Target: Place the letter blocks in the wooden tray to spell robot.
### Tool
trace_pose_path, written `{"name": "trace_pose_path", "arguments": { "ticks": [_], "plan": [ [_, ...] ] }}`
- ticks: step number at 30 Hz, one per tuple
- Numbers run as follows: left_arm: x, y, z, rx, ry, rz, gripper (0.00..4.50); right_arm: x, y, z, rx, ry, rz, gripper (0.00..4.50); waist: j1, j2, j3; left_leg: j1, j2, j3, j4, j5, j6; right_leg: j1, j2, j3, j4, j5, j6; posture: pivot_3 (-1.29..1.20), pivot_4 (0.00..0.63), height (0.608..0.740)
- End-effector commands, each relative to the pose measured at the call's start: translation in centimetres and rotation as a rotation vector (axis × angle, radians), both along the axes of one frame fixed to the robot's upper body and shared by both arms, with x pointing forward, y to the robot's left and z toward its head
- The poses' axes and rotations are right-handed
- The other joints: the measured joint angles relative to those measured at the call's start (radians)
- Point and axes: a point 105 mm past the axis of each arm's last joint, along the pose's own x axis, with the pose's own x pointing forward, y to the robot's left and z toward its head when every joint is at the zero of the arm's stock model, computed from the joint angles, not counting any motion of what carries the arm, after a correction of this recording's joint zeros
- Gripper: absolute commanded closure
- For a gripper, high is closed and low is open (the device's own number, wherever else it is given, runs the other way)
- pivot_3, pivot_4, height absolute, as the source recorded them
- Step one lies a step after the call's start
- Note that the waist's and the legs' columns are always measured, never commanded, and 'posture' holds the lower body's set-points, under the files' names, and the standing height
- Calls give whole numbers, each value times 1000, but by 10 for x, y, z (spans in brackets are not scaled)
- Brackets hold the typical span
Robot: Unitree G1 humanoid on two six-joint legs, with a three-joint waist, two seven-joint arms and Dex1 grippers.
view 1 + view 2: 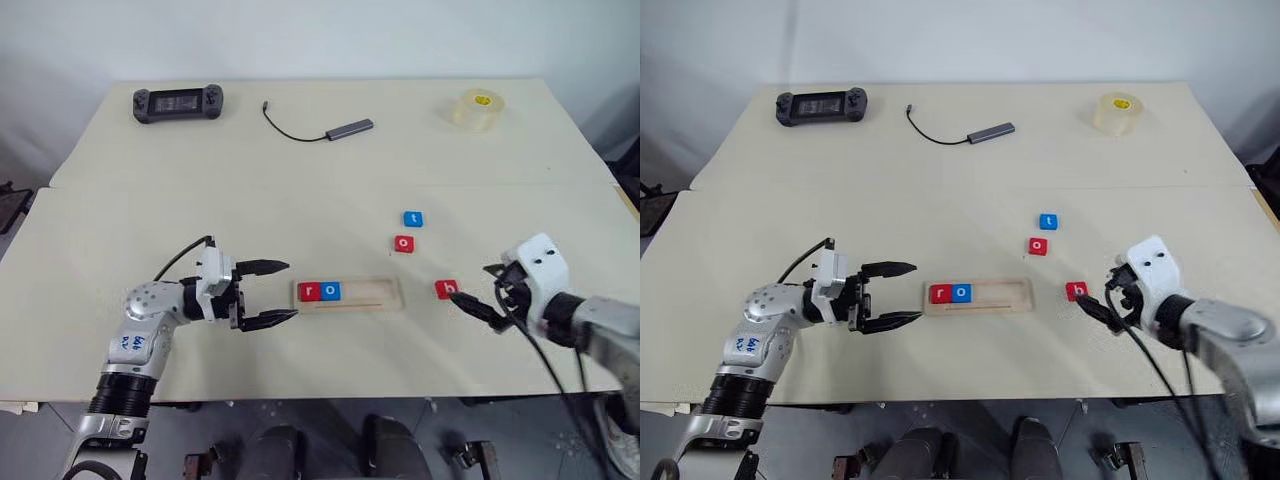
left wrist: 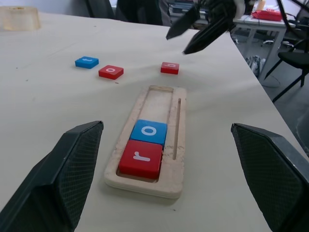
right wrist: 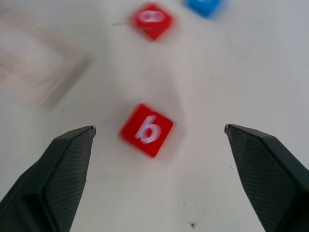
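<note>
The right hand [image 1: 478,300], fingers apart, hovered beside the red square "b" block [image 1: 447,289], seemingly lined up to grasp it; the left hand [image 1: 272,293] waited, fingers apart, left of the pale wooden tray [image 1: 390,292].

Pale wooden tray [image 1: 347,293]: the two slots at its left end are filled by a red "r" tile [image 1: 309,291] and a blue "o" tile [image 1: 331,291]; the groove to their right is free. Left tool [image 1: 280,292]: jaws spread wide, just left of the tray, blocking that end. Red "b" tile [image 1: 447,289]: on bare worktop [image 1: 300,190] right of the tray, right tool [image 1: 478,301] just beside it, jaws spread. Red "o" tile [image 1: 403,243], blue "t" tile [image 1: 413,218]: apart from each other, beyond the tray, with open approach all round.
</note>
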Motion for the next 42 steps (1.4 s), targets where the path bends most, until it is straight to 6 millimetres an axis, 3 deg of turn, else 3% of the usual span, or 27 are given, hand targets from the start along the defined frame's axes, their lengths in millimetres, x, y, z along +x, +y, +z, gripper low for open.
{"name": "trace_pose_path", "arguments": {
  "ticks": [1,8,14,17,24,25,29,32,35,38,42],
  "plan": [
    [-4,-3,12,-13,-56,-18,0,2,-1,-1,-60,-15,237,19,-1,0,0,0,0,0,0,0,0,0,0,0,0,0,0,0,150,740],
    [-9,-4,9,-12,-60,-2,0,36,-16,-26,-161,13,397,19,-1,-1,0,0,0,-1,2,0,0,1,-1,-1,-1,1,1,0,150,740],
    [-10,1,10,-8,-66,34,0,49,-11,-37,-154,50,449,19,1,-1,0,-1,0,-3,3,0,-1,2,-1,-3,-2,1,1,0,150,740],
    [-8,5,11,-4,-71,54,0,52,-7,-38,-138,48,466,572,0,-1,0,-1,0,-3,4,0,-1,2,-1,-4,-2,1,1,0,150,740],
    [-8,4,11,1,-73,54,0,54,-10,-37,-151,13,466,2923,0,-1,0,-1,1,-3,4,0,-1,3,-1,-4,-2,1,1,0,150,740],
    [-8,5,11,1,-74,55,0,56,-10,-33,-166,4,469,3039,0,-1,0,0,1,-3,4,0,-1,3,-1,-4,-2,1,1,0,150,740],
    [-8,8,11,2,-78,67,0,58,17,-5,-134,-38,543,3039,0,0,0,0,1,-3,5,0,-1,3,-1,-3,-1,1,1,0,150,740],
    [-9,7,10,1,-77,70,0,53,36,5,-103,-43,597,3039,-2,0,0,-1,1,-3,5,-1,-2,2,-1,-3,-1,1,1,0,150,740],
    [-11,9,9,-3,-73,86,0,43,76,13,-33,-30,689,3039,-1,0,0,-1,2,-4,4,-1,-2,2,-1,-4,-2,0,1,0,150,740],
    [-16,10,7,-8,-63,96,0,40,108,8,-10,-27,736,3039,0,0,0,-1,2,-4,4,-1,-3,1,-1,-4,-1,0,1,0,150,740],
    [-20,9,5,-17,-45,101,0,45,121,-7,-79,-26,723,3039,10,0,0,-2,0,-5,5,-1,-2,1,-2,-4,-1,0,1,0,150,740]
  ]
}}
